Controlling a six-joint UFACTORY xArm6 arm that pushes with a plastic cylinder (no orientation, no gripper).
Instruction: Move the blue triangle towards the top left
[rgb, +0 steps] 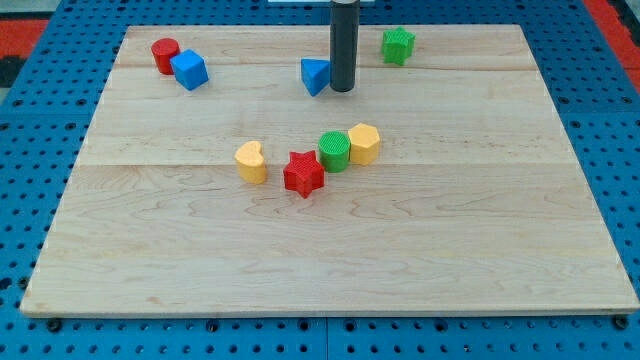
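My tip (342, 90) (a bare rod, no pincer) touches the blue triangle's (315, 75) right side.

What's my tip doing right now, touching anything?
My tip: no gripper, holding nothing; it stands right against the blue triangle, on that block's right in the view. Whether they actually touch cannot be told.
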